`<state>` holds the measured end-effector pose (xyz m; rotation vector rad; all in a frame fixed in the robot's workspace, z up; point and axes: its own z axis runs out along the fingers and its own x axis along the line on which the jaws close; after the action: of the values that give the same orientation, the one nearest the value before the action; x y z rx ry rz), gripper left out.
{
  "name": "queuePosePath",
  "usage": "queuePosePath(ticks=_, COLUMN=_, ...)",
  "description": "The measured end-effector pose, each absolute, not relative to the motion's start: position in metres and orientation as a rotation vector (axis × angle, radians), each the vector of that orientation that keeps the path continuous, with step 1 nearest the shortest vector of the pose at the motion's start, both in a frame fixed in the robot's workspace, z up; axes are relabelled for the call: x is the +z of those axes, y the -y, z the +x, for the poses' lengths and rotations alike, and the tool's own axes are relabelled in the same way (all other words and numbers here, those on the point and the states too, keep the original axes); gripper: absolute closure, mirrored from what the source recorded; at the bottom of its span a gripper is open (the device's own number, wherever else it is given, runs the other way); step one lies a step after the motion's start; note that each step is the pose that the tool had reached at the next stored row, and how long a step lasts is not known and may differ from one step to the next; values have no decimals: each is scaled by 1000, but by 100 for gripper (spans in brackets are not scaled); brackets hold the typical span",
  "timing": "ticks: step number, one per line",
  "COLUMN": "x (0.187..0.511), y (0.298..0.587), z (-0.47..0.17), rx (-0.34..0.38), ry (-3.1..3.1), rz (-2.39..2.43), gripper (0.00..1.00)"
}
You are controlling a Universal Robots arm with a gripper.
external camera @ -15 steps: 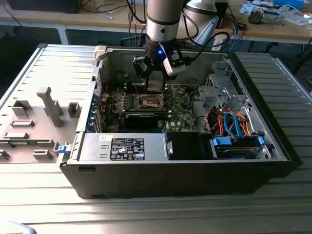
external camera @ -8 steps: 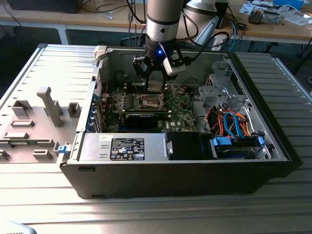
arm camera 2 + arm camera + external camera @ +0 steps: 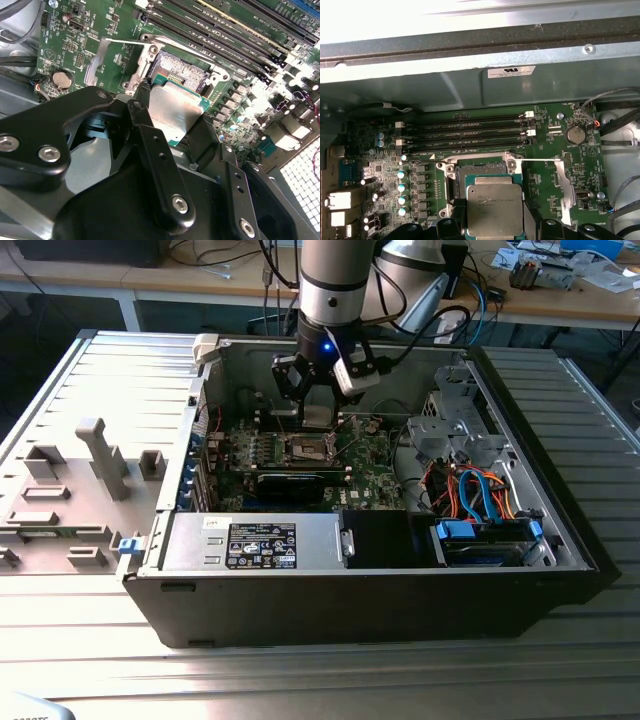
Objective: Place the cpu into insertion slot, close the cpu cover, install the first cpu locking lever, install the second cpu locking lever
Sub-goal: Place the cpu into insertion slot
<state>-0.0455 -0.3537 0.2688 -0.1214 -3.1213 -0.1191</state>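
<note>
Gripping the cpu (image 3: pixel 495 210), my claw (image 3: pixel 318 412) hovers just above the insertion slot (image 3: pixel 479 172) (contacts exposed) on the green motherboard (image 3: pixel 545 150), beside the case's (image 3: pixel 250 370) far wall

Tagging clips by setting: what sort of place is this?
Probably a robotics lab bench: an open computer case on a slatted metal table, cluttered wooden workbenches behind, and the end effector holding the cpu above its motherboard.

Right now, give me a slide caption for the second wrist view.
Gripper clamps the cpu at the open insertion slot on the green motherboard, not yet seated.
</note>
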Motion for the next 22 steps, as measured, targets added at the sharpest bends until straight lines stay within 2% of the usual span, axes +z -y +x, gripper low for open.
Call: queuePosePath(ticks=22, x=267, y=354, z=-51, rx=-120, ry=3120, rz=-180, gripper=46)
